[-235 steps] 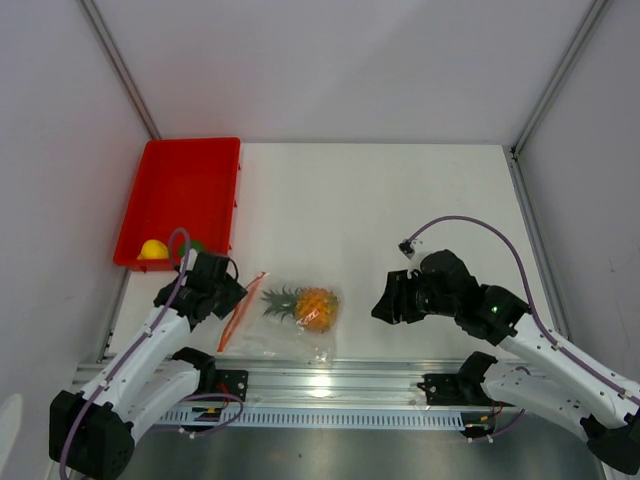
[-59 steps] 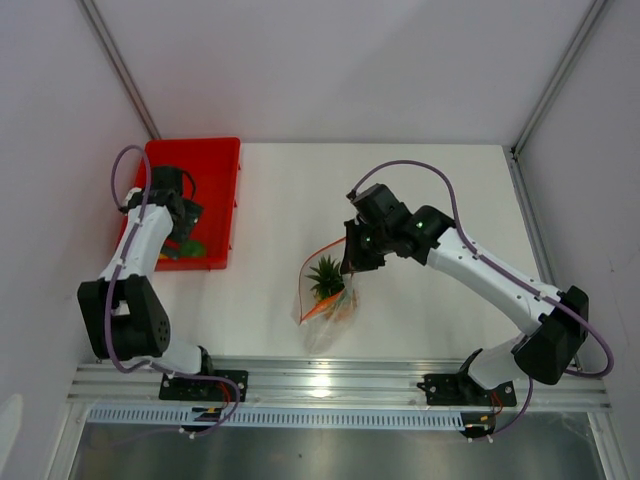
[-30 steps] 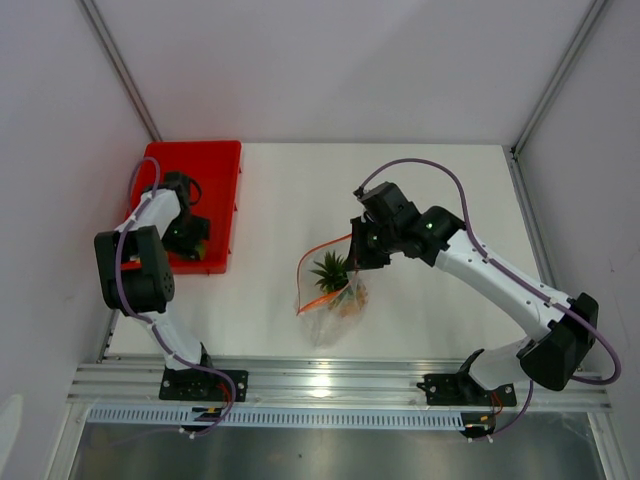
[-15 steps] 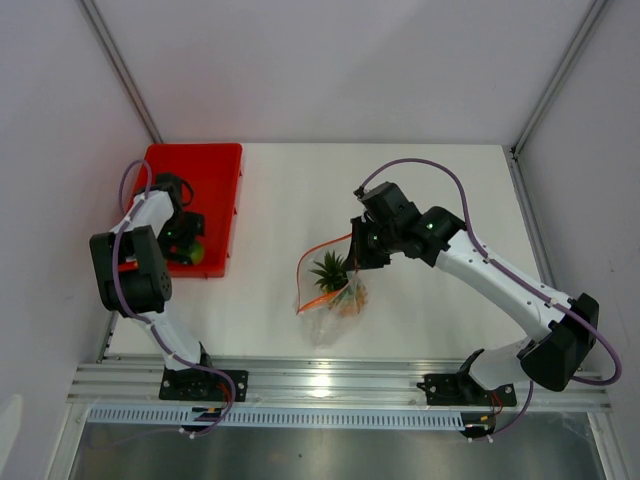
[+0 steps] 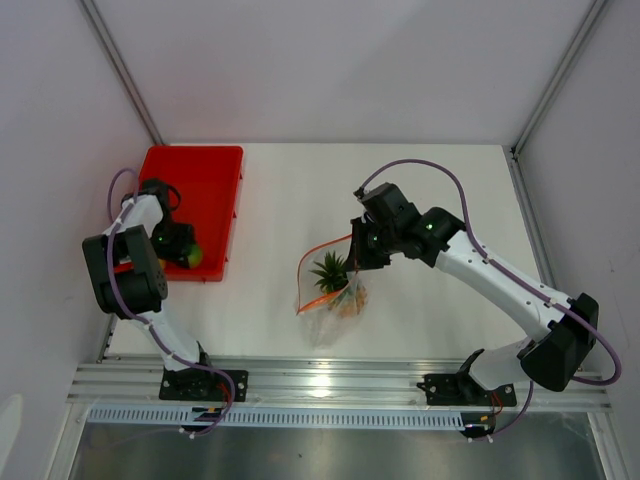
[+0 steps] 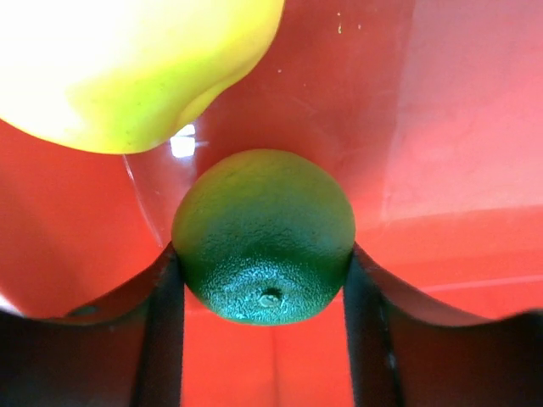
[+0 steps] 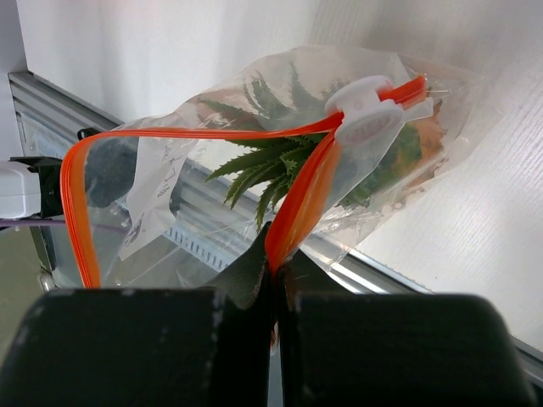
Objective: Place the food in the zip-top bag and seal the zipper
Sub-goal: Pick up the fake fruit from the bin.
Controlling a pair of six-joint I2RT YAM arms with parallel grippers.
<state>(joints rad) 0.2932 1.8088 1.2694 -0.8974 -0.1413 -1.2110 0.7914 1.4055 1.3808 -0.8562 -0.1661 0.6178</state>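
In the left wrist view my left gripper (image 6: 261,259) is shut on the round green fruit (image 6: 263,237), a dark finger pressed against each side of it. The yellow fruit (image 6: 127,68) lies just beyond, on the floor of the red tray (image 6: 458,127). From above, that gripper (image 5: 183,254) is at the tray's near edge. My right gripper (image 7: 276,263) is shut on the zipper (image 7: 195,134) and holds the zip-top bag (image 5: 335,290) up with its mouth gaping. The pineapple (image 7: 263,170) is inside the bag. A white slider (image 7: 366,114) sits at the strip's far end.
The red tray (image 5: 205,180) stands at the table's back left, against the left wall. An aluminium rail (image 5: 330,385) runs along the near edge below the hanging bag. The right arm (image 5: 480,270) reaches across the table's right half.
My left wrist has moved left and farther back, into the tray, and the tray has slid slightly. The right arm has moved and lifted the bag.
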